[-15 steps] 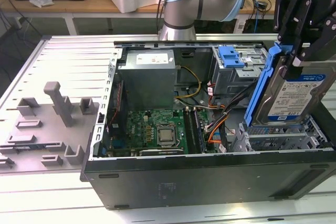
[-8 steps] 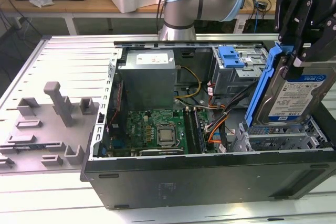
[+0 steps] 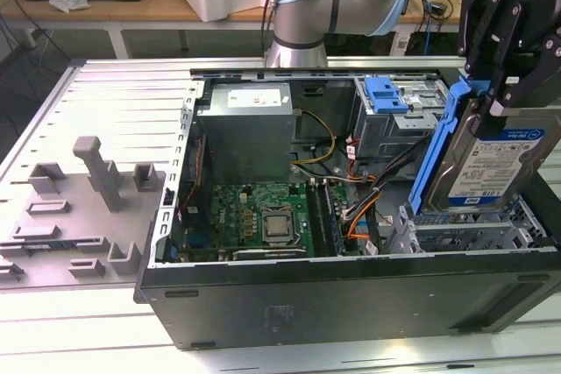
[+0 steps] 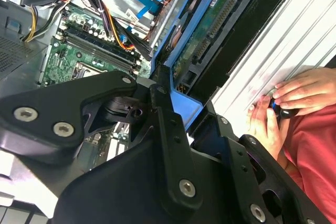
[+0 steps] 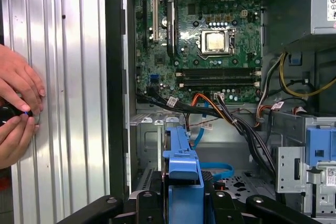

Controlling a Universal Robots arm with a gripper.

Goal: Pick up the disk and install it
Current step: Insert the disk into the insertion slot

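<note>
The disk [image 3: 501,164], silver with a white-and-blue label and a blue frame, hangs on edge over the open computer case [image 3: 351,291] at the exterior view's right. My gripper [image 3: 491,94] is shut on its upper edge. Its lower edge sits just above the metal drive bay [image 3: 465,236] in the case's near right corner. In the second wrist view the disk's green circuit side [image 4: 207,35] runs away from my gripper [image 4: 176,95]. In the first wrist view the disk's blue frame [image 5: 181,163] rises between my black fingers [image 5: 149,203].
Inside the case are a grey power supply [image 3: 245,129], the motherboard [image 3: 263,216], a cable bundle [image 3: 368,194] and a drive cage with a blue latch [image 3: 386,94]. A grey fixture [image 3: 96,172] stands on the ribbed table at the left. A person's hands [image 5: 16,103] rest on the table beside the case.
</note>
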